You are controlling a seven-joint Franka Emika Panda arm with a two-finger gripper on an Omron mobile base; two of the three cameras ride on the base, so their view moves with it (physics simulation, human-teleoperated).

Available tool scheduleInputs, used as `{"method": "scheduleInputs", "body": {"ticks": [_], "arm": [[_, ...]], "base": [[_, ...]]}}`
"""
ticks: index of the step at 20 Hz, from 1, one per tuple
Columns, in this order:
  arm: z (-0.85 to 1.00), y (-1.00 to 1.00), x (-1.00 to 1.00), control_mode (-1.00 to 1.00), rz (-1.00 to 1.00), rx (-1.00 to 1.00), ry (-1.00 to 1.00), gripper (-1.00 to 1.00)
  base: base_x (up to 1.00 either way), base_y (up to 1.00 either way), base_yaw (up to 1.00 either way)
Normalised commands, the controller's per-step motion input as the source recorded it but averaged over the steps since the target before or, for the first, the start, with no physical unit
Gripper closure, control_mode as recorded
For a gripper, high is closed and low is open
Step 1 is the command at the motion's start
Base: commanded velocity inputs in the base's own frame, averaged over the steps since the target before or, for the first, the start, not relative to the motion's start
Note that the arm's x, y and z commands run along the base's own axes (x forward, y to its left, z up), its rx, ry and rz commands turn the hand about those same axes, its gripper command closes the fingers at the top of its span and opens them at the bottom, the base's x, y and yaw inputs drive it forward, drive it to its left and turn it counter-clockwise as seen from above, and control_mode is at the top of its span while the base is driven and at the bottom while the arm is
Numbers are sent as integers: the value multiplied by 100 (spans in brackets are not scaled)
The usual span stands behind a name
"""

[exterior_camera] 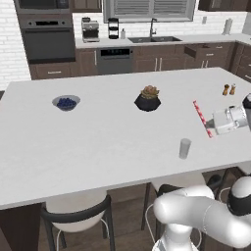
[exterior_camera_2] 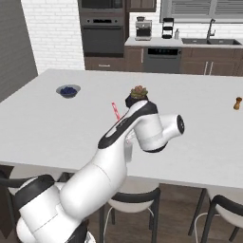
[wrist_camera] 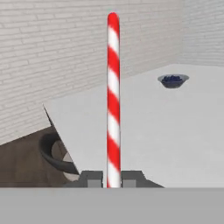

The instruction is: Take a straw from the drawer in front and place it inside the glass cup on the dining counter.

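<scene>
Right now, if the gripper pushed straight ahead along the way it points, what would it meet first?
Probably nothing close: the gripper, shut on the straw, points low across the dining counter. The blue-filled bowl sits off to one side; depth is unclear.

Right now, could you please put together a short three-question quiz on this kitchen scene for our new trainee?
1. True or false: the claw is shut on the straw.
2. Multiple choice: where is the glass cup? A) inside the drawer B) standing upright on the dining counter, near its front edge C) lying tipped beside the sink
3. Fill in: the bowl on the counter holds something coloured ____.

Key:
1. True; the striped stick rises from between the two fingertips in the hand view.
2. B
3. Blue
</scene>
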Motion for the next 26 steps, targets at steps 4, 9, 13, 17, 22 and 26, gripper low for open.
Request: {"method": "scheduleInputs", "body": {"ticks": [4, 9, 13, 17, 22, 26], "arm": [[3, 3, 10, -100, 1, 13, 0, 100], [-6, 11, 15, -100, 0, 7, 0, 100], [-21, 15, 19, -100, 0, 3, 0, 100], [-25, 6, 9, -100, 1, 4, 0, 100], [-13, 0, 3, -100, 4, 4, 0, 100], [-1, 0, 9, -100, 4, 2, 5, 100]], "base": [[0, 0, 0], [0, 0, 0], [0, 0, 0], [0, 0, 0], [0, 0, 0], [0, 0, 0]]}}
